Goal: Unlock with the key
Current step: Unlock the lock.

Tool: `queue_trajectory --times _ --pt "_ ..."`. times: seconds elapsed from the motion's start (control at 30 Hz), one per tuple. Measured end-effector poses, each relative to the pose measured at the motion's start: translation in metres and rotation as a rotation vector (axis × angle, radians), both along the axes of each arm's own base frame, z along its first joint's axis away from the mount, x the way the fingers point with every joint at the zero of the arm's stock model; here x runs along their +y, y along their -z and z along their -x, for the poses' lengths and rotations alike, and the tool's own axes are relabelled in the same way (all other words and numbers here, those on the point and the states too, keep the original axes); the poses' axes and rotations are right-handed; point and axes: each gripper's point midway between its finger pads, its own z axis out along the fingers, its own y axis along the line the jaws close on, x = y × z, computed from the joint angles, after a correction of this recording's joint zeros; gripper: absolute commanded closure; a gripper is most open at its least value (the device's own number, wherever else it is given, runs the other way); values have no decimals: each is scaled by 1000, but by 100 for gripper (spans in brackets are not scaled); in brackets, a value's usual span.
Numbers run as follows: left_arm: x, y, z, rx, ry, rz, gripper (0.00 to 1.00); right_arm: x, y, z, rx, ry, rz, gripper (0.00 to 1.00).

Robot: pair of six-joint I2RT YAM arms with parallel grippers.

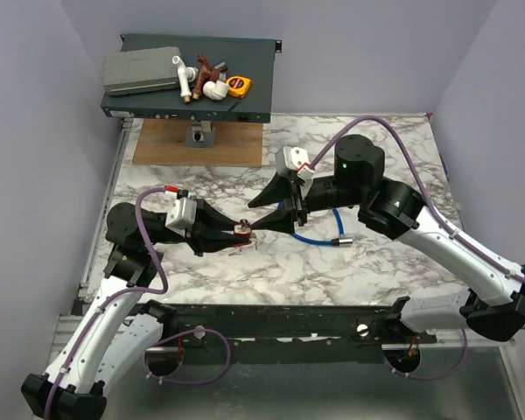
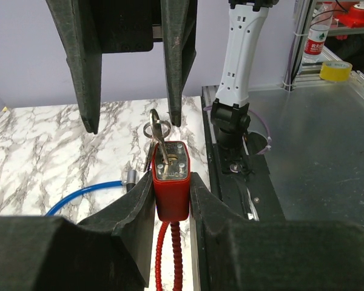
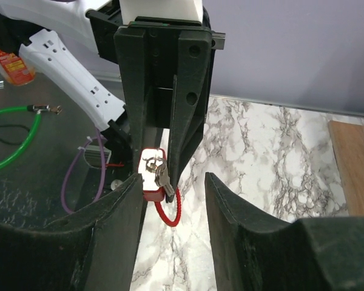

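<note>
My left gripper [image 2: 171, 182] is shut on a red padlock [image 2: 171, 191], keyhole face turned toward my right gripper. A small silver key [image 2: 159, 142] on a ring sticks out of that face. The lock's red cable shackle [image 3: 170, 212] loops below it. My right gripper [image 3: 173, 182] is open just in front of the lock. The key [image 3: 162, 177] lies between its fingertips, closer to one finger, and neither touches it. From above, both grippers meet at the lock [image 1: 242, 233], mid-table.
A blue cable lock [image 1: 319, 238] lies on the marble under the right arm. At the back stand a wooden board [image 1: 201, 144] and a dark rack unit [image 1: 192, 79] carrying a grey box, pipe fittings and a tape measure.
</note>
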Motion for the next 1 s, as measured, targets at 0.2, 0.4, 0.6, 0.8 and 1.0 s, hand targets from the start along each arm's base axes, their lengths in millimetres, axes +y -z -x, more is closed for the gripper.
queue_trajectory --times 0.2,0.4,0.6,0.8,1.0 --pt "0 0 0 -1 0 1 100 2 4 4 13 -32 10 59" --pt "0 0 0 3 -2 0 100 8 12 2 35 -45 28 76" --pt "0 0 -2 3 -9 3 100 7 11 3 36 -50 30 93" --pt "0 -1 -2 3 -12 4 100 5 10 2 29 -39 43 91" --pt "0 -1 -2 0 -11 5 100 1 16 -3 24 0 76 84"
